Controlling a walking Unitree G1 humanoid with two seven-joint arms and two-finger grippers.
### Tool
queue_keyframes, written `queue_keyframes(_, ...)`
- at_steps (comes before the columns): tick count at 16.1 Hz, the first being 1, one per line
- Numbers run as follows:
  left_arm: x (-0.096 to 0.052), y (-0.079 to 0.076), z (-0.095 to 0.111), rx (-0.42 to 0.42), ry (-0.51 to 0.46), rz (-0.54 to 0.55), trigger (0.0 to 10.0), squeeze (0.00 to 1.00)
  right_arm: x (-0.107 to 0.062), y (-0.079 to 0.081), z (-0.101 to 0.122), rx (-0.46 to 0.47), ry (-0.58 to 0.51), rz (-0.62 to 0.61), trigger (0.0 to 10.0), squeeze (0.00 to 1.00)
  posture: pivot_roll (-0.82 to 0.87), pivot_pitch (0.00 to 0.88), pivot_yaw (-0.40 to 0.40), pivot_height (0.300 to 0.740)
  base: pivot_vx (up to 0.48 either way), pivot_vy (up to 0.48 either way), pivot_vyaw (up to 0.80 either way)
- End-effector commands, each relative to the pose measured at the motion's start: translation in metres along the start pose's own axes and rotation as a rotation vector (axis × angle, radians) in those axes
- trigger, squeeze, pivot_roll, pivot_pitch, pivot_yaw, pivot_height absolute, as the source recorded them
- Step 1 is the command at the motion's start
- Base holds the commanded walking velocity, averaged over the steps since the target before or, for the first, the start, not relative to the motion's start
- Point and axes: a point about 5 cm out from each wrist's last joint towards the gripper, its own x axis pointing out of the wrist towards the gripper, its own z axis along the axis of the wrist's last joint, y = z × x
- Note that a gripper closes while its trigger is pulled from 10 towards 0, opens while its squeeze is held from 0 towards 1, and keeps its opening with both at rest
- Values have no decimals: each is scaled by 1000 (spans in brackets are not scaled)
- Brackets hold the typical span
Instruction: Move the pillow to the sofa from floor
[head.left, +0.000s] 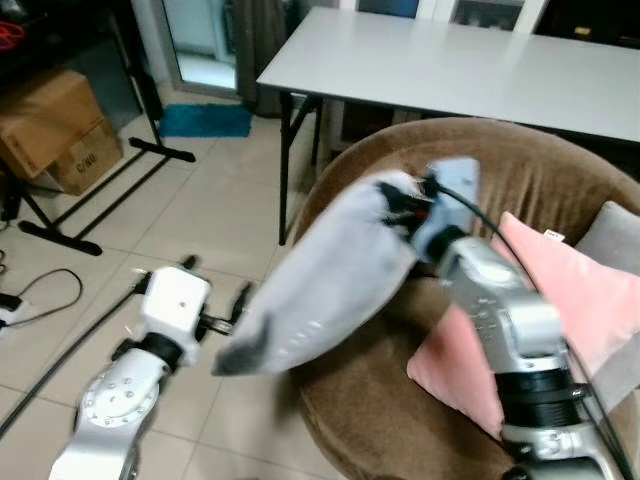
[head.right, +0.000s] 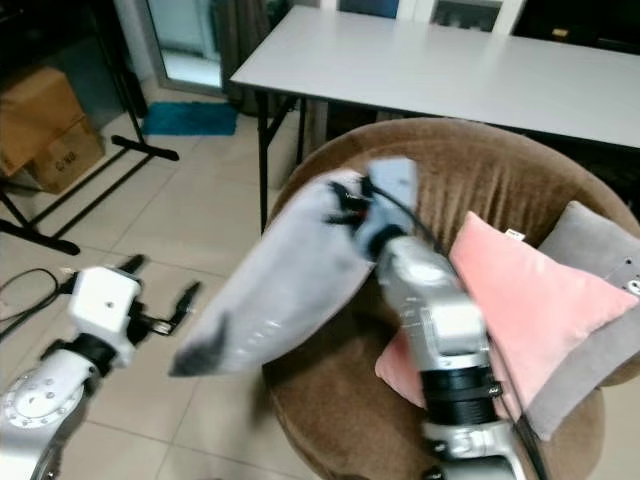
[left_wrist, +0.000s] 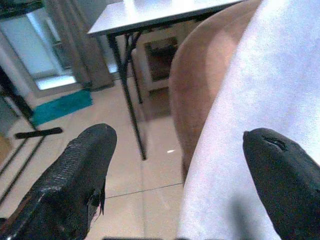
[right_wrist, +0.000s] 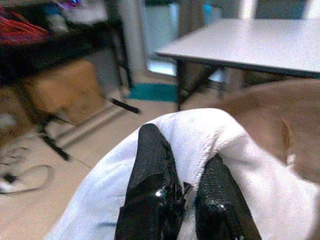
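Observation:
A light grey pillow (head.left: 320, 285) hangs in the air over the front left rim of the round brown sofa (head.left: 540, 170). My right gripper (head.left: 405, 208) is shut on the pillow's top corner, and its black fingers (right_wrist: 150, 165) pinch the white fabric (right_wrist: 200, 130). The pillow's low end droops over the tiled floor. My left gripper (head.left: 215, 290) is open beside that low end, with its fingers (left_wrist: 75, 170) spread and the pillow (left_wrist: 260, 100) just off one fingertip.
A pink cushion (head.right: 520, 300) and a grey cushion (head.right: 600, 290) lie on the sofa's right side. A white table (head.left: 450, 60) stands behind the sofa. Cardboard boxes (head.left: 55, 125), a black stand's legs (head.left: 110, 180) and cables (head.left: 40, 290) sit on the floor at the left.

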Motion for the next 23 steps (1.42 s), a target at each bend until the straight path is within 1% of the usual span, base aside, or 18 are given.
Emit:
queue_keyframes(1, -4, 3, -2, 8, 19, 2, 10000, 0, 2, 9, 17, -19, -78, 40, 10000, 0, -5, 0, -35, 740, 0, 0, 0)
queue_keyframes(4, -8, -4, -4, 5, 37, -67, 10000, 0, 15, 7, 23, -59, -68, 36, 10000, 0, -5, 0, -37, 740, 0, 0, 0)
queue_keyframes(5, -9, -5, -3, 6, 38, -82, 10000, 0, 24, 4, 26, -82, -65, 32, 10000, 0, -6, 0, -37, 740, 0, 0, 0)
queue_keyframes(6, -9, -5, -2, 12, 41, -102, 10000, 0, 36, 1, 29, -131, -65, 27, 10000, 0, -3, 0, -35, 740, 0, 0, 0)
queue_keyframes(8, -10, -5, -1, 23, 43, -118, 10000, 0, 49, -8, 31, -187, -46, -16, 10000, 0, 7, 0, -39, 740, 0, 0, 0)
queue_keyframes(9, -10, -5, -1, 24, 43, -120, 10000, 0, 52, -10, 31, -190, -39, -27, 10000, 0, 7, 0, -39, 740, 0, 0, 0)
queue_keyframes(11, -15, -5, 0, 33, 53, -139, 10000, 0, 63, -30, 33, -257, 11, -118, 10000, 0, 23, 0, -49, 740, 0, 0, 0)
queue_keyframes(12, -17, -6, 0, 37, 59, -149, 10000, 0, 66, -37, 34, -294, 23, -142, 10000, 0, 31, 0, -56, 740, 0, 0, 0)
queue_keyframes(13, -20, -8, 0, 39, 65, -156, 10000, 0, 67, -46, 37, -351, 40, -187, 10000, 0, 38, 0, -61, 740, 0, 0, 0)
queue_keyframes(14, -22, -8, 0, 41, 71, -160, 10000, 0, 67, -54, 39, -387, 60, -231, 10000, 0, 43, 0, -67, 740, 0, 0, 0)
queue_keyframes(15, -24, -9, 0, 40, 76, -161, 10000, 0, 66, -61, 44, -406, 62, -265, 10000, 0, 48, 0, -73, 740, 0, 0, 0)
queue_keyframes(16, -29, -10, 0, 39, 85, -163, 10000, 0, 65, -67, 51, -457, 55, -299, 10000, 0, 58, 0, -79, 740, 0, 0, 0)
queue_keyframes(18, -33, -12, 0, 39, 95, -167, 10000, 0, 65, -74, 61, -520, 43, -345, 10000, 0, 63, 0, -83, 740, 0, 0, 0)
queue_keyframes(19, -36, -13, 0, 37, 101, -168, 10000, 0, 64, -77, 70, -521, 19, -362, 10000, 0, 69, 0, -85, 740, 0, 0, 0)
queue_keyframes(20, -38, -13, 0, 36, 106, -168, 10000, 0, 64, -79, 73, -527, 16, -372, 10000, 0, 72, 0, -85, 740, 0, 0, 0)
queue_keyframes(21, -39, -14, 0, 36, 109, -169, 10000, 0, 64, -80, 73, -528, 19, -375, 10000, 0, 74, 0, -85, 740, 0, 0, 0)
queue_keyframes(23, -41, -13, 0, 40, 116, -171, 10000, 0, 63, -82, 66, -516, 39, -399, 10000, 0, 78, 0, -83, 740, 0, 0, 0)
